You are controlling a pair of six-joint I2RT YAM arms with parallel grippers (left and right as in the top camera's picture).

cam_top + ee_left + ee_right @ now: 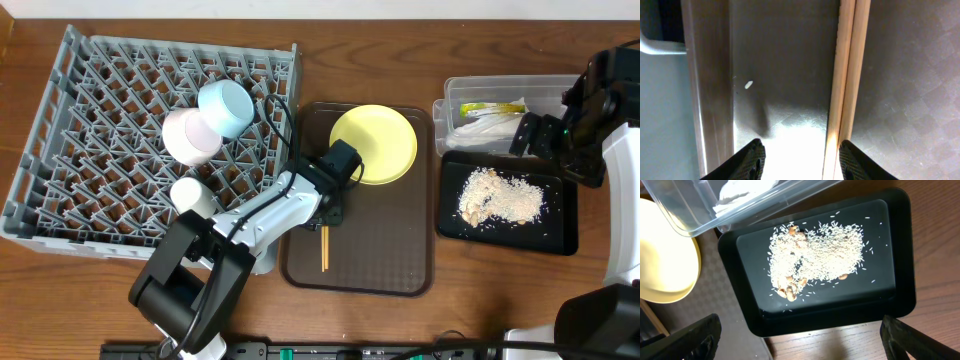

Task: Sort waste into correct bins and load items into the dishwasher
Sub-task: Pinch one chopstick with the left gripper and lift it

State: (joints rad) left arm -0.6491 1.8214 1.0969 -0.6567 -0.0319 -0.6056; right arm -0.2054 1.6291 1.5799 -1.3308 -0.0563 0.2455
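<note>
Bench (480, 320) seen from overhead, with both arms. The grey dish rack (100, 150) fills the left side and carries a light blue bowl (226, 108) touching a white bowl (190, 136). Just beside it lies a brown serving tray (380, 260). The left arm (270, 205) reaches diagonally from the near edge over this tray, wrist bent downward. The left fingers (752, 162) are spread just above the tray floor, with the two chopsticks (847, 75) lying side by side between them, close to one finger, not pinched. The right arm (600, 130) enters from the right. The right fingers (695, 340) are spread wide above the black tray (900, 240), which holds the food scraps (815, 255). Behind it, the clear tub (500, 88) contains the snack wrapper (490, 108) and white paper (480, 128). The yellow plate (375, 143) rests on the serving tray's far end.
</note>
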